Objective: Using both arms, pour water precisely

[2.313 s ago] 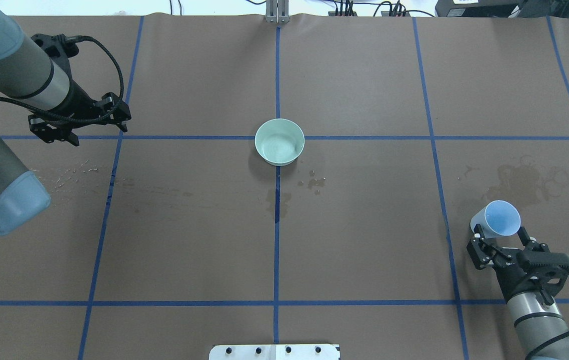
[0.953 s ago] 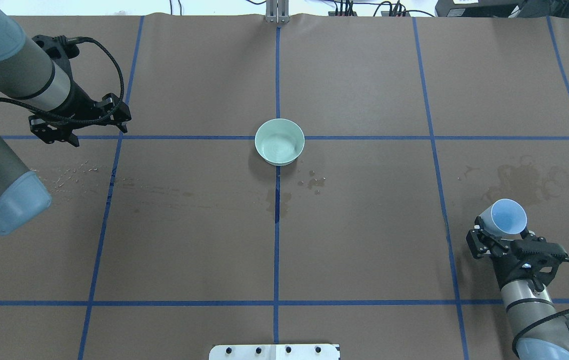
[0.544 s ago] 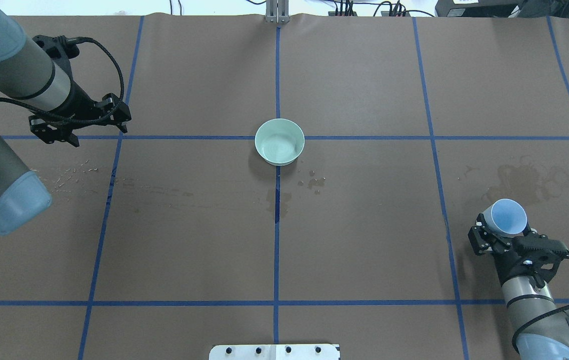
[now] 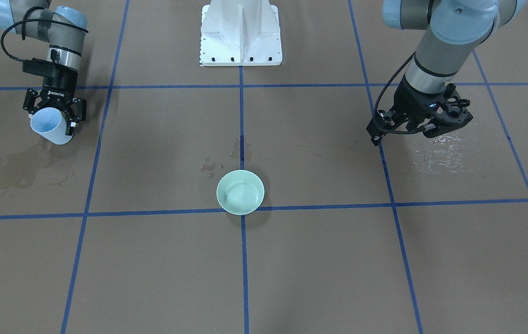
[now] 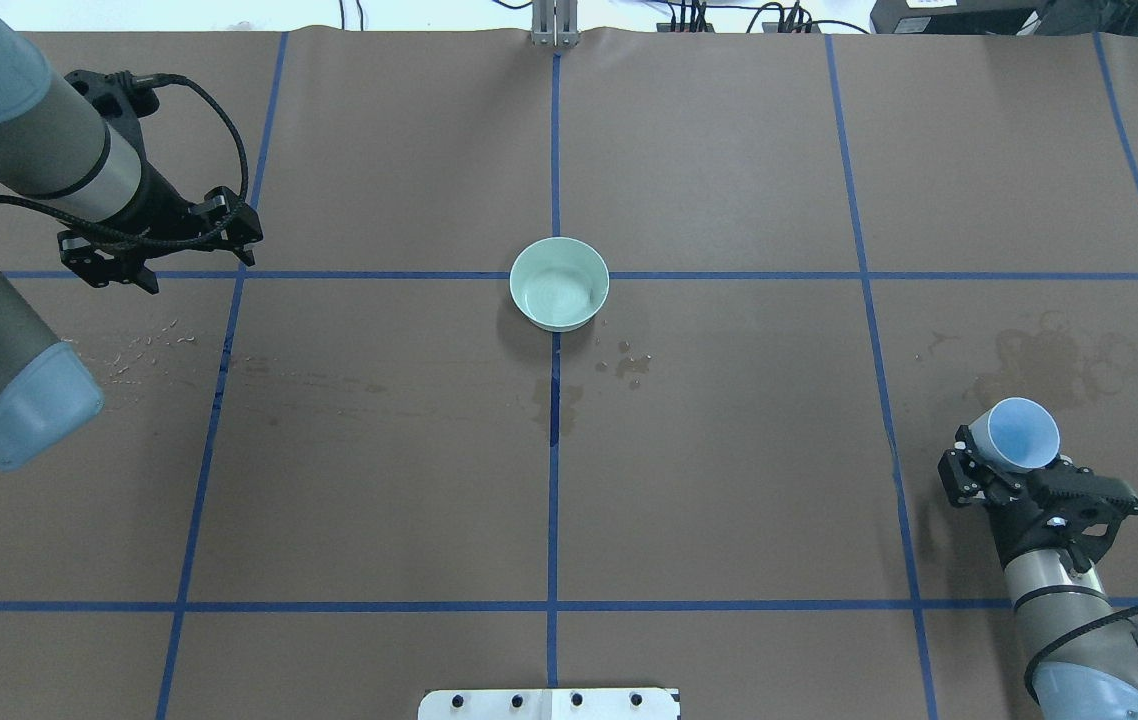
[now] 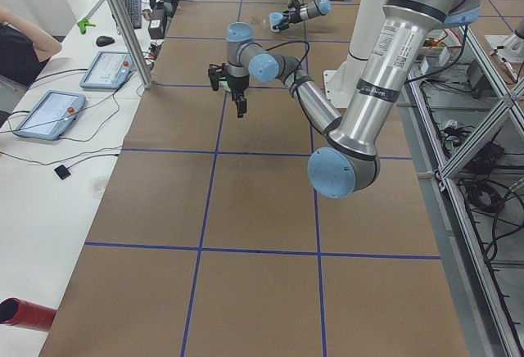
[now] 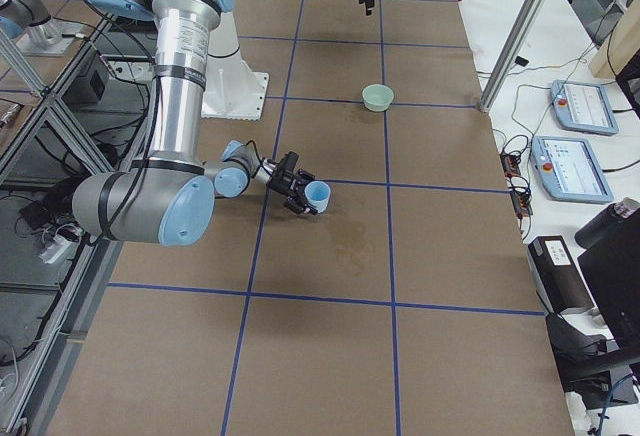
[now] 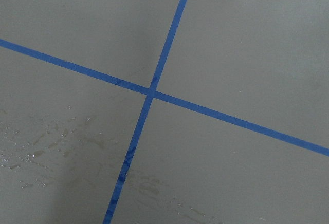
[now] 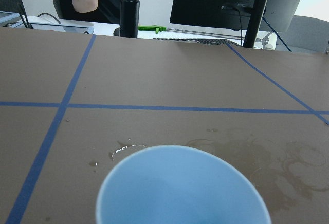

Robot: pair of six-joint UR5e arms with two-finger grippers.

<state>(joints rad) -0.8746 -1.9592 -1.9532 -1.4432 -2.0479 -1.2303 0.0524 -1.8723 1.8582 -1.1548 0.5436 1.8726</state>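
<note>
On the right, the cup [image 5: 1024, 435] is between the right gripper's still-open fingers, the left gripper [image 5: 179, 255] spread empty; carrying over the bowl [image 5: 517, 290] is judged next.

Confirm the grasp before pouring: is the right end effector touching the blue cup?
Touching. The front-facing view shows the right end effector with a finger on each side of the blue cup, not yet closed on it.

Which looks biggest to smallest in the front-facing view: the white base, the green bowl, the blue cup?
White base, clearly largest.
Green bowl next.
Blue cup smallest, but only slightly; it is tilted, so that ranking is unsure.
</note>
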